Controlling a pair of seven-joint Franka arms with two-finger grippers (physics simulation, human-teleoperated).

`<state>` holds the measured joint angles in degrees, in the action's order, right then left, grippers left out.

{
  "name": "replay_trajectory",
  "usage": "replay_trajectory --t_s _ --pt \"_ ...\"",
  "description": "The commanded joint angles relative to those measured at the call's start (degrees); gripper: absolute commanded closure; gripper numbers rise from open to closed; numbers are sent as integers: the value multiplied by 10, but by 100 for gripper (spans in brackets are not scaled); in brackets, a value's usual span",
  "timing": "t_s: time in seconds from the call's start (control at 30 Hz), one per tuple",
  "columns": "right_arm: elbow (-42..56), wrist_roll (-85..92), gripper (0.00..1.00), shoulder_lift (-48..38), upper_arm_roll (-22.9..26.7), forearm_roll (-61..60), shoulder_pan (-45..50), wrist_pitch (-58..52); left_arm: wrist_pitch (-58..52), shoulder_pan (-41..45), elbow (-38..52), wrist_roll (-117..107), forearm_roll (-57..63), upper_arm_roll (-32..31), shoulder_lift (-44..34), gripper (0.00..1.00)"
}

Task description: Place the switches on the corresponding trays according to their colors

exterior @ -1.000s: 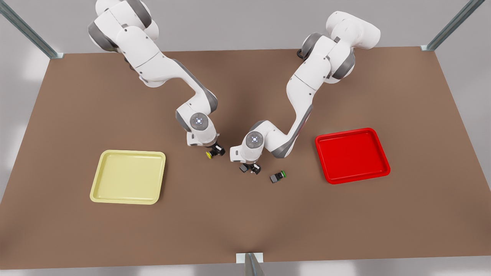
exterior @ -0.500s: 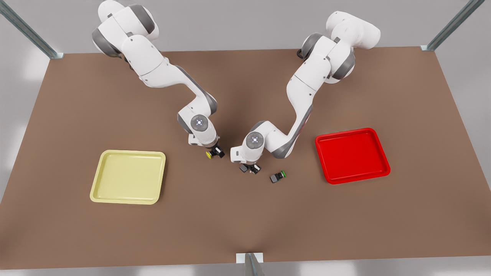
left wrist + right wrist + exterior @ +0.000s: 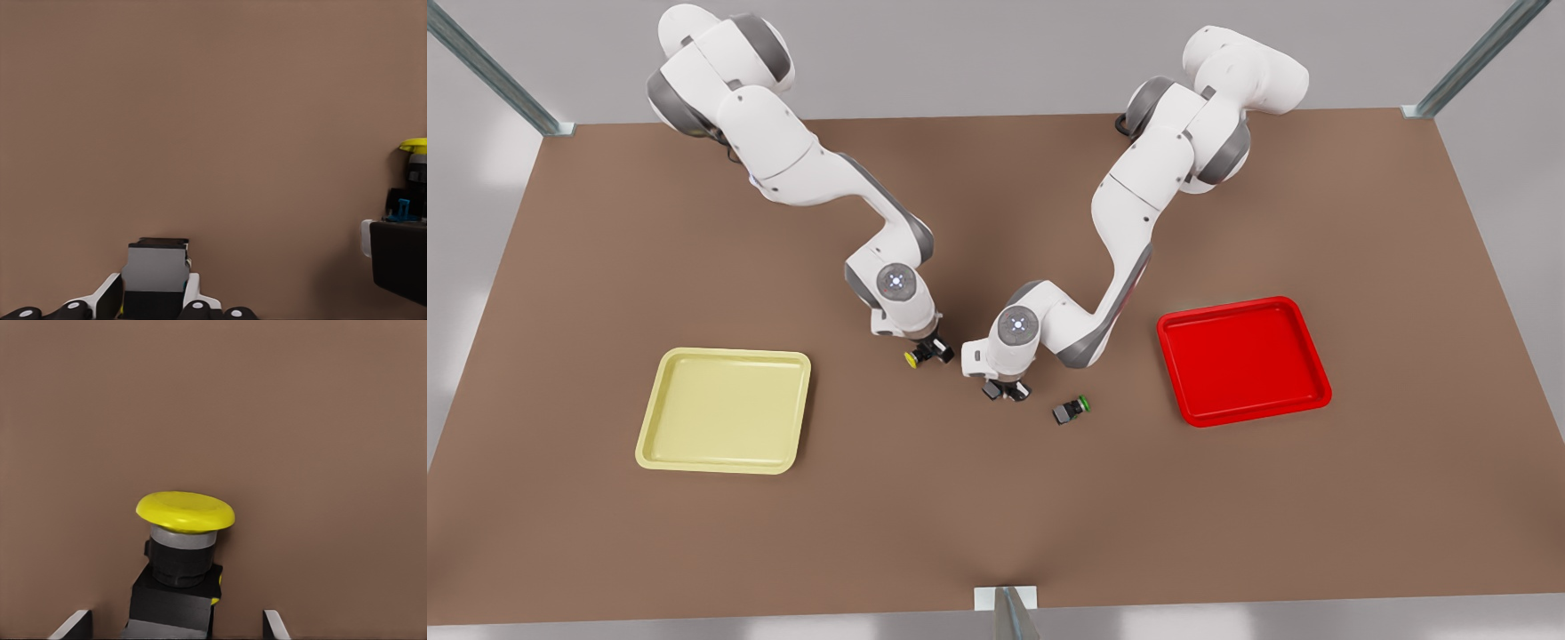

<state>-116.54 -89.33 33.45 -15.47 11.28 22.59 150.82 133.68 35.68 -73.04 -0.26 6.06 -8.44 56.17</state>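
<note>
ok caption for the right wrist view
Open right claw flanking the yellow switch, brown table behind.

A plain brown worktop (image 3: 996, 533) spans most of the front view, matte and evenly lit. Behind it rises a pale grey wall (image 3: 978, 53). Metal struts (image 3: 489, 67) slant in at both far corners, and another strut (image 3: 1007, 609) stands at the near edge's middle.

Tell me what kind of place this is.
Most likely a simulated robot test bench, not a lived-in room: a bare brown table framed by metal posts, a plain grey backdrop, and a yellow tray and red tray laid out for colour sorting.
</note>
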Motion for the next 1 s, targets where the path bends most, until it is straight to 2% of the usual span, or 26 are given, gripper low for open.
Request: replay_trajectory --t_s 0.0,0.07,0.1,0.17,0.2,0.27,0.33,0.43,0.5,0.53,0.7,0.83,0.97 --pt "0 0 9 0 0 1 0 0 0 0 0 0 1 0 0 45" --pt "0 -5 6 1 0 1 -3 -1 1 1 0 0 1 0 1 45" --pt "0 -4 0 4 0 1 -3 -1 1 0 0 0 1 0 3 45" --pt "0 -5 6 2 0 1 -3 -2 1 0 0 0 1 0 3 45" --pt "0 -4 14 2 0 1 -3 -3 1 1 0 0 1 0 3 45" --pt "2 -4 16 1 0 1 -3 -8 0 0 0 1 1 1 3 45" --pt "8 -12 23 2 0 1 -4 -10 -8 -1 -1 12 0 5 -15 45" --pt "10 -26 24 7 0 1 -4 -9 -17 -2 0 14 0 7 -20 46" --pt "10 -26 40 7 0 1 -6 -8 -16 -2 -1 14 0 7 -19 46" --pt "10 -26 43 7 0 1 -6 -8 -16 -2 -1 14 0 7 -17 46" --pt "11 -27 43 1 0 1 -6 -10 -10 -2 -1 18 1 8 -11 49" --pt "10 -26 52 2 0 1 -5 -9 -7 -2 -1 17 0 8 -4 50" --pt "10 -25 52 1 0 1 -4 -10 -8 -2 -1 18 0 8 -5 50"
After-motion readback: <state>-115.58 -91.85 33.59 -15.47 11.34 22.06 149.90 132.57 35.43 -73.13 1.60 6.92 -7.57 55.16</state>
